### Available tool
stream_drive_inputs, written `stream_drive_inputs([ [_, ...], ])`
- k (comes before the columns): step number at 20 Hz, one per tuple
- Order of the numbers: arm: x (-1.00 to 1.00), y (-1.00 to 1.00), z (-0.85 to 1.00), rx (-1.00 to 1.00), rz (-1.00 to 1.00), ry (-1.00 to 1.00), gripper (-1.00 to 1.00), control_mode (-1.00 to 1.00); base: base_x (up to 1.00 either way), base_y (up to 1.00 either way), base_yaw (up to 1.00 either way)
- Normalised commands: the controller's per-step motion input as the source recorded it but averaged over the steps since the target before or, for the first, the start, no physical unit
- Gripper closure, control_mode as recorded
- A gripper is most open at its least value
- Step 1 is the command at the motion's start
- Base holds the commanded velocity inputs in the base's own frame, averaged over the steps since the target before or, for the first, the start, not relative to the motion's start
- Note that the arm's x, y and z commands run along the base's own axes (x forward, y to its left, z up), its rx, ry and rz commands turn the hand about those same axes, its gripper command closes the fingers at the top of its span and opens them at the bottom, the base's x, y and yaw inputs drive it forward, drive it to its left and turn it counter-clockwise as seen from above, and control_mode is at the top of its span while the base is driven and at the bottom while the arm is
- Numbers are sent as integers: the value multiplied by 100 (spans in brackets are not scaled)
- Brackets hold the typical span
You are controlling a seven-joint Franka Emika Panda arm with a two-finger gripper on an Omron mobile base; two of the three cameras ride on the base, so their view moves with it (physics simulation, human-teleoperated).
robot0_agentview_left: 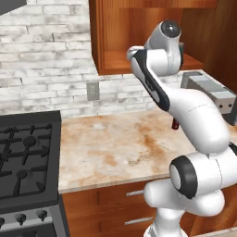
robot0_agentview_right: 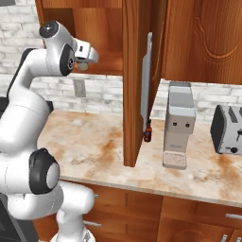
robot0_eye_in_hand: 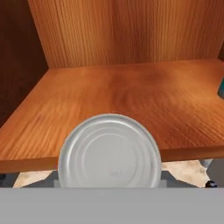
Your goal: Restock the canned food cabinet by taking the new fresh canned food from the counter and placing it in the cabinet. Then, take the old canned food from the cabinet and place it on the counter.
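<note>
A round silver can top (robot0_eye_in_hand: 109,151) sits low in the hand view, right in front of the camera. It is the new fresh canned food, held in my gripper (robot0_agentview_right: 86,64); its label is hidden. The gripper is raised at the front edge of the cabinet (robot0_agentview_left: 120,60), whose wooden shelf (robot0_eye_in_hand: 131,100) stretches ahead at the can's level. At the right edge of the hand view a teal sliver of the old canned food (robot0_eye_in_hand: 221,89) stands on the shelf. The counter (robot0_agentview_left: 106,148) lies below.
The cabinet's open door (robot0_agentview_right: 134,80) hangs edge-on right of my hand. A dark brown bottle (robot0_agentview_right: 148,132), a grey coffee machine (robot0_agentview_right: 178,125) and a toaster (robot0_agentview_right: 229,130) stand on the counter to the right. A black gas stove (robot0_agentview_left: 28,157) is at the left.
</note>
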Motion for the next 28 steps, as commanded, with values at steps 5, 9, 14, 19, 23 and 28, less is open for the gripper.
stream_drive_inputs([
  [5,70,-1,-24,-2,0,-1,100,-100,0,0,0],
  [9,57,0,-47,-7,0,0,100,-100,0,0,0],
  [14,51,0,-36,-6,0,0,100,-100,0,0,0],
  [19,24,-1,-8,-2,1,1,100,-100,0,0,0],
  [23,8,0,-1,0,0,-1,-100,-100,0,0,0],
  [28,18,0,-3,0,0,-2,-100,-100,0,0,0],
])
